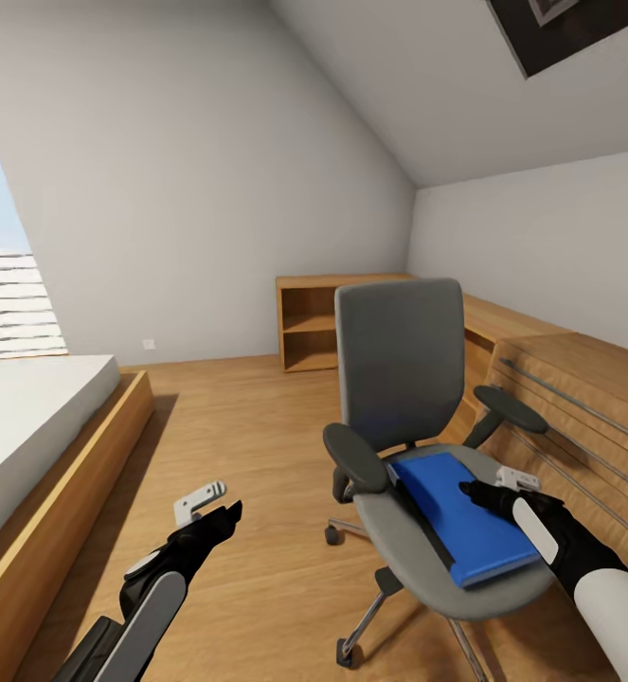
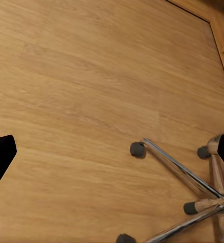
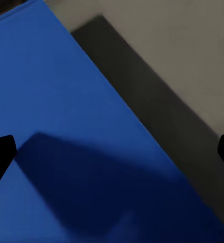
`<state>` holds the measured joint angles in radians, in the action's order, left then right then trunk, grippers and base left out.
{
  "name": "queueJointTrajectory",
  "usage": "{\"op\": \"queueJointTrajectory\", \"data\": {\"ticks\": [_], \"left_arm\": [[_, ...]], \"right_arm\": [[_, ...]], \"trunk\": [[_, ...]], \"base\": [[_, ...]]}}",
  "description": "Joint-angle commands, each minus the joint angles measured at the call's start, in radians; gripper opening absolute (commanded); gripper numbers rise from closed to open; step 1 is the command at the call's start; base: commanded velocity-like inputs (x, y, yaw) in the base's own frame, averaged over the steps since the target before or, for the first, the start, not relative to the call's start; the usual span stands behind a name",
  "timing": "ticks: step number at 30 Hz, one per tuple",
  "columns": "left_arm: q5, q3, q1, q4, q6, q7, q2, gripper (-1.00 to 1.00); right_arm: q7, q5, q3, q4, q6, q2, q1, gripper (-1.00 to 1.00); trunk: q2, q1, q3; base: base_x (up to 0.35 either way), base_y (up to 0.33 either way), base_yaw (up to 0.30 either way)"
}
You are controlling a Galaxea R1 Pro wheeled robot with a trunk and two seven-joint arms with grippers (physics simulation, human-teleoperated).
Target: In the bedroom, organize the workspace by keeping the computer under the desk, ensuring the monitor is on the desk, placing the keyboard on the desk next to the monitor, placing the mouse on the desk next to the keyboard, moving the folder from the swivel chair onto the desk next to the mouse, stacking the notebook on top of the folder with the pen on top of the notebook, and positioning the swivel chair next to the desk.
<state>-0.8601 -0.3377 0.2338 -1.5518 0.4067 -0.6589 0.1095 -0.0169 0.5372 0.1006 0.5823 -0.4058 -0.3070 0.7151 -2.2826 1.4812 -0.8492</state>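
At the far left of the head view a bed (image 1: 29,417) with a white mattress is sitting in a light-wood frame, under a bright skylight, with the wood floor (image 1: 247,426) of the bedroom stretching away to the grey wall. The left gripper (image 1: 221,510) is hanging low over that floor, near and to the left of the swivel chair (image 1: 403,379); its black fingers are standing apart with nothing between them, and in its wrist view the fingertips (image 2: 0,157) are lying wide at the two edges of the picture over bare boards and the chair's chrome base (image 2: 183,172) with its castors. Further right, against the far wall, a low light-wood cabinet (image 1: 314,327) with open shelves is standing behind the chair. The chair is facing the robot, its grey back upright and its black armrests out to either side. The blue folder (image 1: 460,516) is lying flat on the seat, running from near the backrest toward the near right edge. The right gripper (image 1: 475,493) is hovering just over the folder's right side, its fingers spread wide; in the right wrist view the fingertips (image 3: 0,154) are framing the folder (image 3: 66,126) and the grey seat, clasping nothing. Along the right wall a slatted wooden unit (image 1: 579,407) is running.
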Motion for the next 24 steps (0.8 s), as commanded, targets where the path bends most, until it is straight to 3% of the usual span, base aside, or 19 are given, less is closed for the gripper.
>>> {"op": "queueJointTrajectory", "data": {"ticks": [1, 24], "left_arm": [[-0.007, -0.002, 0.001, -0.002, 0.001, -0.008, 0.001, 1.00], [-0.007, -0.003, 0.001, -0.001, 0.000, -0.009, 0.000, 1.00]], "right_arm": [[-0.003, 0.001, 0.007, -0.012, -0.004, -0.001, 0.000, 1.00], [-0.003, 0.001, 0.008, -0.012, -0.005, -0.001, 0.000, 1.00]], "trunk": [[0.007, -0.004, 0.002], [0.154, -0.085, 0.068]], "base": [[-0.001, 0.000, 0.000], [0.000, 0.000, 0.000]]}}
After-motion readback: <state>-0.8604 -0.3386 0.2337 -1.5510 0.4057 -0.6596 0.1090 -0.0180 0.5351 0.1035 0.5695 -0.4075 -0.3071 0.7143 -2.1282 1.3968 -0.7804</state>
